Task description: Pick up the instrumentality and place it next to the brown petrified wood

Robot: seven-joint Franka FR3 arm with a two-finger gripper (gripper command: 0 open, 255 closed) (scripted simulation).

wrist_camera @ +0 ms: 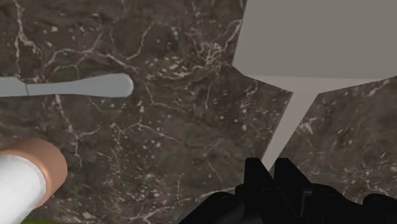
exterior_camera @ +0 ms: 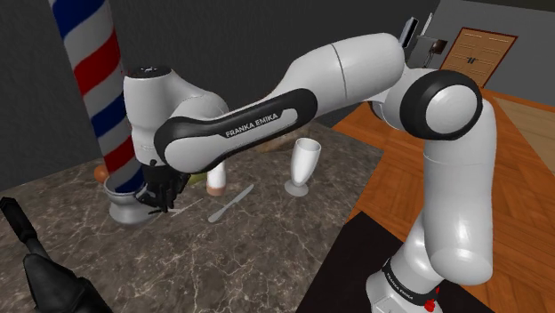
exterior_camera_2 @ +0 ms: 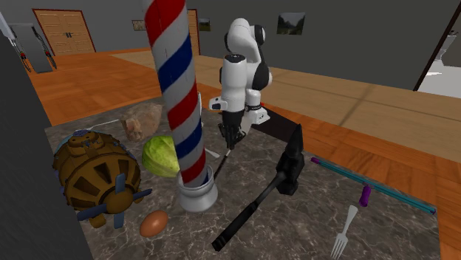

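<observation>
My black gripper (wrist_camera: 275,167) is shut on the thin stem of a flat grey tool (wrist_camera: 305,38), whose broad blade spreads out beyond the fingertips above the marble top. In the shoulder view the gripper (exterior_camera: 158,201) hangs low beside the barber pole's base, and the tool (exterior_camera: 185,208) shows as a thin pale sliver pointing toward that view's right. The brown petrified wood (exterior_camera_2: 144,122) lies at the table's far corner in the second exterior view, behind the pole and to the left of the gripper (exterior_camera_2: 230,142).
A striped barber pole (exterior_camera_2: 177,96) stands in a grey base, with a green cabbage (exterior_camera_2: 161,155) beside it. A butter knife (wrist_camera: 70,86), a tan-capped white cylinder (wrist_camera: 25,181) and a white goblet (exterior_camera: 302,164) are close by. A wooden barrel (exterior_camera_2: 96,173), an egg (exterior_camera_2: 154,223), a black hammer (exterior_camera_2: 284,173) and a fork (exterior_camera_2: 343,233) lie farther off.
</observation>
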